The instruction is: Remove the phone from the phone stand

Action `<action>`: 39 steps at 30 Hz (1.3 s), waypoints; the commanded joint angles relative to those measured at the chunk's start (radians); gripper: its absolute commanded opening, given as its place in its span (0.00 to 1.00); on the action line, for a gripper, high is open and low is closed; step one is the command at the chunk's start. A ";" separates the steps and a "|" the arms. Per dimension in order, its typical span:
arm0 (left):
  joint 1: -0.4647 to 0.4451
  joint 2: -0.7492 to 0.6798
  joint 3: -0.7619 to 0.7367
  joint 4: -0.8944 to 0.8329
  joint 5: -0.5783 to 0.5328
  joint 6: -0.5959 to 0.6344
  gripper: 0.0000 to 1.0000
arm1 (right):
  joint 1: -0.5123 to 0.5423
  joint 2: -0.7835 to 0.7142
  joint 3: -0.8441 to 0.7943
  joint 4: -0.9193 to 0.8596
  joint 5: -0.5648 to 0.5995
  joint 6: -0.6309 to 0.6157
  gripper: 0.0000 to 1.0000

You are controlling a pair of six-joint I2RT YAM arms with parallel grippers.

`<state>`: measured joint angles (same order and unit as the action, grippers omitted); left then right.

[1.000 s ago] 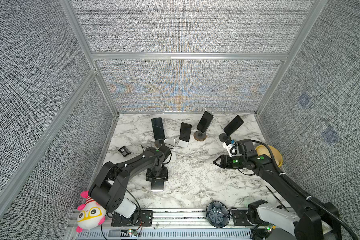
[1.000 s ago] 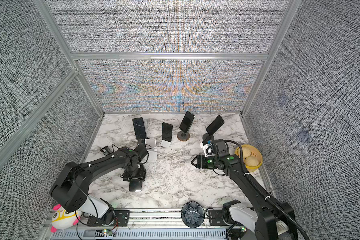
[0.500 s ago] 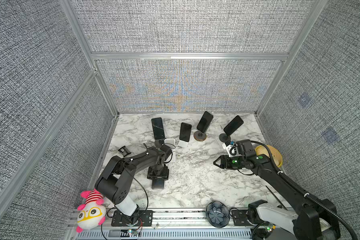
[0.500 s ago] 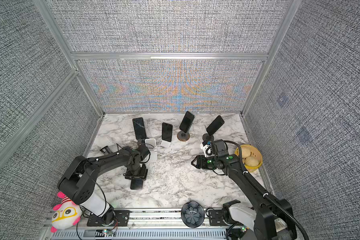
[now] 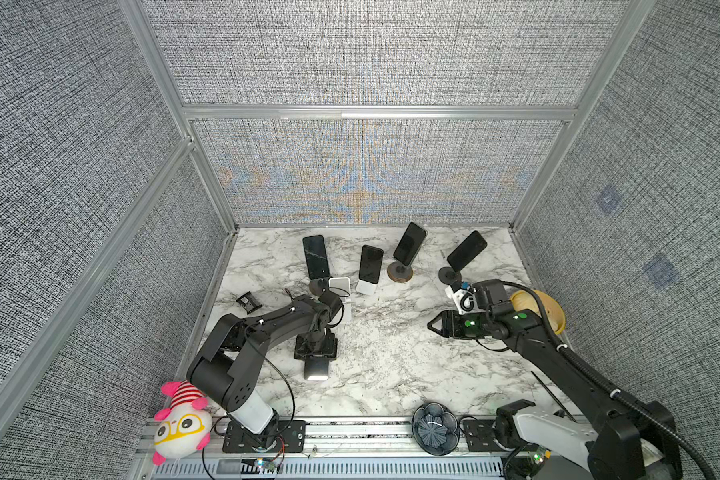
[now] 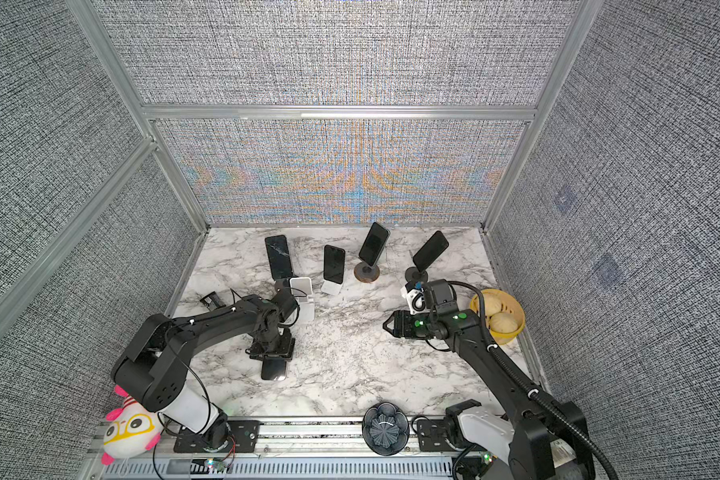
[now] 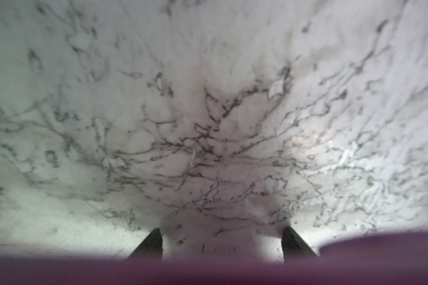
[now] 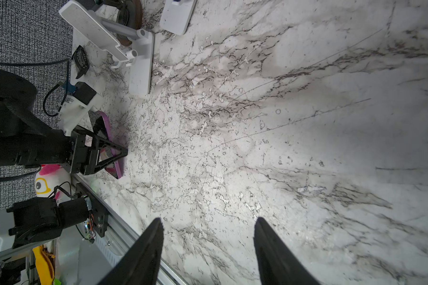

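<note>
A phone in a purple case point(image 5: 316, 370) point(image 6: 274, 370) rests low on the marble table at the front left, its purple edge point(image 8: 108, 128) showing in the right wrist view. My left gripper point(image 5: 314, 353) point(image 7: 221, 228) points straight down with its fingers on either side of the phone, shut on it, and their tips reach the table. The case fills the blurred purple band point(image 7: 208, 274) in the left wrist view. Just behind it stands the bare white phone stand point(image 5: 341, 289) point(image 8: 104, 34). My right gripper point(image 5: 431, 326) point(image 8: 208, 220) hovers open and empty at mid right.
Several dark phones on stands line the back, such as the one point(image 5: 409, 244). A yellow bowl point(image 5: 555, 328) with buns sits at the right edge and a dark bowl point(image 5: 435, 428) on the front rail. A plush toy point(image 5: 181, 424) lies front left, and a small black part point(image 5: 248, 302) sits near the left wall.
The left arm's shoulder and elbow have shifted a little while its gripper and the phone stay at the same spot on the table. The right arm has not moved.
</note>
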<state>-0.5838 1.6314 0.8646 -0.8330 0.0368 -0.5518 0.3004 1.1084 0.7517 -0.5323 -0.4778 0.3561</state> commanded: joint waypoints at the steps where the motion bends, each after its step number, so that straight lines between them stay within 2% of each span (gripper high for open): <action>1: -0.001 0.022 -0.013 0.029 -0.044 -0.009 0.74 | -0.001 -0.001 -0.003 0.000 0.004 -0.006 0.60; 15: -0.001 0.025 -0.004 0.019 -0.057 -0.010 0.81 | -0.003 -0.005 0.003 -0.011 0.012 -0.012 0.60; 22: -0.001 -0.035 0.027 -0.032 -0.074 -0.005 0.83 | -0.004 -0.009 0.007 -0.018 0.027 -0.023 0.60; 26: -0.001 -0.107 0.040 -0.033 -0.051 0.038 0.89 | -0.004 -0.017 0.037 -0.064 0.137 -0.055 0.62; 31: -0.001 -0.208 0.077 -0.084 -0.061 0.053 0.91 | -0.005 -0.015 0.073 -0.093 0.234 -0.083 0.64; 36: -0.002 -0.293 0.164 -0.158 -0.095 0.055 0.93 | -0.012 -0.059 0.088 -0.096 0.369 -0.063 0.68; 39: -0.002 -0.322 0.220 -0.175 -0.124 0.049 0.93 | -0.024 -0.078 0.112 -0.093 0.477 -0.031 0.74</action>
<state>-0.5865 1.3251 1.0534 -0.9646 -0.0456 -0.5049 0.2832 1.0412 0.8440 -0.6106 -0.1429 0.2970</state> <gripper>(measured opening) 0.929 0.723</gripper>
